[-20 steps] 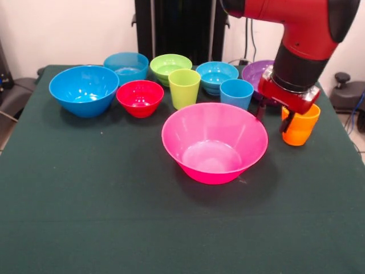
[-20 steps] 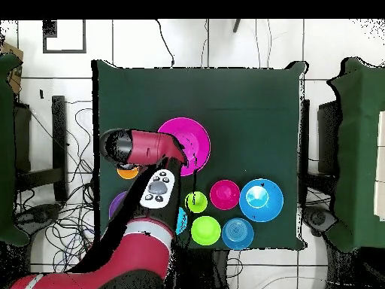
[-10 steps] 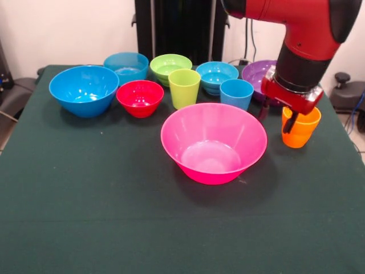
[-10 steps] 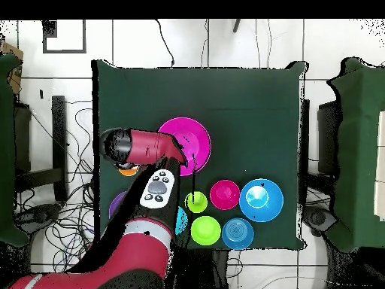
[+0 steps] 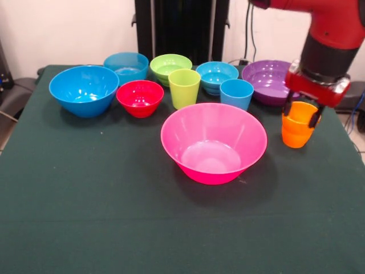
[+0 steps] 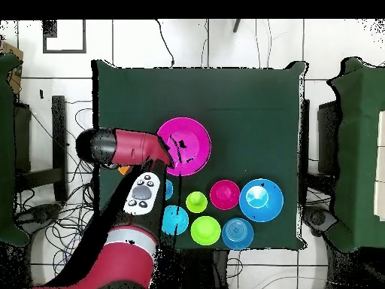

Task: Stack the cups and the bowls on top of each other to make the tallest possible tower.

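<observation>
Gripper [image 5: 300, 113] open, fingers in front of orange cup [image 5: 298, 129]; nothing held

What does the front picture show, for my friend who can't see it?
A red robot arm's gripper hangs just in front of an orange cup, fingers open. A huge pink bowl sits mid-table, with smaller colourful bowls and cups behind.

Count on the green table [image 5: 85, 217]: ten items of plastic ware.

Cups, three: lime green cup [image 5: 184, 88], light blue cup [image 5: 236, 93], orange cup [image 5: 298, 127].

Bowls, seven: huge pink bowl [image 5: 214, 142], large blue bowl [image 5: 84, 90], purple bowl [image 5: 268, 80], red bowl [image 5: 140, 97], blue bowl [image 5: 126, 65], lime green bowl [image 5: 169, 65], cyan bowl [image 5: 217, 75].

None is stacked on another.
</observation>
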Robot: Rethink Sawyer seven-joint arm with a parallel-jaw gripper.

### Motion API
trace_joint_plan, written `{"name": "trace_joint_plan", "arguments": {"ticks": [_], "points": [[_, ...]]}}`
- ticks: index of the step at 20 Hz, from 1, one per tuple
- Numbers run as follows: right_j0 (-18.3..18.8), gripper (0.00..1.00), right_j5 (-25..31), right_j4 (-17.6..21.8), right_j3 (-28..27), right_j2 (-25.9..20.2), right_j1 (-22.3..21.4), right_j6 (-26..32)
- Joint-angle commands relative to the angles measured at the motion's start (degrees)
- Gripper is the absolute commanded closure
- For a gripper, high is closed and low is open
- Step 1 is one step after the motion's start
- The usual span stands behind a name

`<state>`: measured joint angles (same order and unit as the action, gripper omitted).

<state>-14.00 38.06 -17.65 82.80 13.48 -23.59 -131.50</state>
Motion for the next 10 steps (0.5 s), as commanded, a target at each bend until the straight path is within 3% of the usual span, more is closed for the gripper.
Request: {"name": "trace_joint_plan", "arguments": {"ticks": [1,10], "points": [[-2.4,0.00,5.7,-2.9,-0.8,-4.4,-2.0,-13.0],[-4.9,0.00,1.7,-5.6,-3.7,-3.5,3.5,-15.2]]}}
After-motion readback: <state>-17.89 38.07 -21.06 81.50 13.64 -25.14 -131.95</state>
